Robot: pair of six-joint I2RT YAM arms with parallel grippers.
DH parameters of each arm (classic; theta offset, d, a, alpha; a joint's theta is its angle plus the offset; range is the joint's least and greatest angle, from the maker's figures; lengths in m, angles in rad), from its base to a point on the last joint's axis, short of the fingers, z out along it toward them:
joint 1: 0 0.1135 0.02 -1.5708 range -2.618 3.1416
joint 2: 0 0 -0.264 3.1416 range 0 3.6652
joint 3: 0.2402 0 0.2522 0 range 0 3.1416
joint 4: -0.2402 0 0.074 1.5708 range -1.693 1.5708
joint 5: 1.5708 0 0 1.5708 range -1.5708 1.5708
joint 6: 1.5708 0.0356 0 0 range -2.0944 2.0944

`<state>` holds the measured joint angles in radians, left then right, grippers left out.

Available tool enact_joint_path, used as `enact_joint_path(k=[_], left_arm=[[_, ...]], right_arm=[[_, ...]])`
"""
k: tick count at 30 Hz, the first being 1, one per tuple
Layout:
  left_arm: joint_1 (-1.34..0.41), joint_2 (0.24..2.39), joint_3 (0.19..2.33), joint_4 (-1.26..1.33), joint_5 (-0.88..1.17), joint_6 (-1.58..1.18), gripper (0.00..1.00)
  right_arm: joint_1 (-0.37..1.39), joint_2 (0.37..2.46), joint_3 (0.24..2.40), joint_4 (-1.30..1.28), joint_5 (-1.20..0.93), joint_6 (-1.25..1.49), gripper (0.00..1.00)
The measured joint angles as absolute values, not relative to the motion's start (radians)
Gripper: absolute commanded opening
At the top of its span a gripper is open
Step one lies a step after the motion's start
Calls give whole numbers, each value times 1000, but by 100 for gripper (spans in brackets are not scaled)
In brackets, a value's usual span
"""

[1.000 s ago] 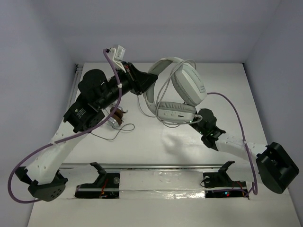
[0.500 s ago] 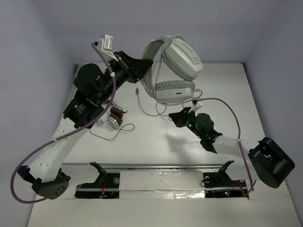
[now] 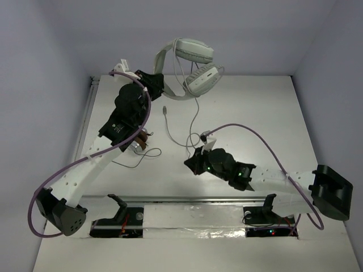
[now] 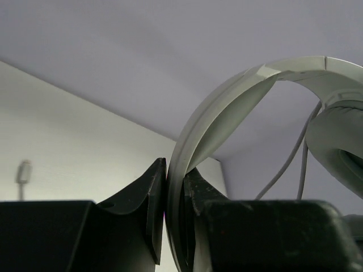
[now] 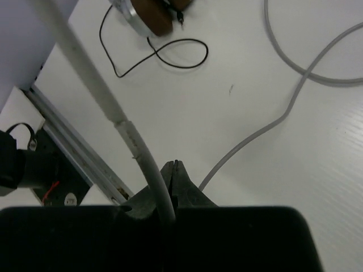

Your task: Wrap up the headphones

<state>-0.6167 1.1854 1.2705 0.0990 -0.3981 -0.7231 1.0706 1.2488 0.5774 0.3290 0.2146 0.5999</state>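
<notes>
Left wrist: left tool (image 4: 176, 168) pinches headphones (image 4: 227, 107) at smooth curved band; right tool (image 5: 175, 165) clamps thin cable (image 5: 85, 68).

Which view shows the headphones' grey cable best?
The top external view: the cable hangs from the raised headphones down to the table and the right gripper. The left wrist view shows only short strands beside an earcup; the right wrist view, one near stretch and a loop on the table.

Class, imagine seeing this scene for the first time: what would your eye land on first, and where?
The white headphones hang in the air above the far edge of the table, headband pinched by the left gripper. Nearer, the right gripper is shut on their grey cable.
</notes>
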Motion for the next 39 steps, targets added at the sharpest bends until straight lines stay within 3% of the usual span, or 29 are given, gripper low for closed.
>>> enact_joint_path(k=[8, 15, 22, 31, 39], left_arm=[[-606, 1246, 1210, 132, -633, -643, 0], [-657, 1288, 1033, 154, -787, -606, 0], [-765, 1295, 891, 99, -909, -546, 0], [-929, 1278, 837, -63, -909, -522, 0], [-1008, 1181, 837, -287, -777, -529, 0]], right_arm=[[1223, 1157, 679, 8, 278, 603, 0], [1342, 1151, 971, -374, 360, 596, 0], [1355, 1131, 1156, -660, 477, 553, 0], [1344, 1171, 1252, -786, 734, 419, 0], [1267, 1203, 1251, -801, 862, 325, 0]])
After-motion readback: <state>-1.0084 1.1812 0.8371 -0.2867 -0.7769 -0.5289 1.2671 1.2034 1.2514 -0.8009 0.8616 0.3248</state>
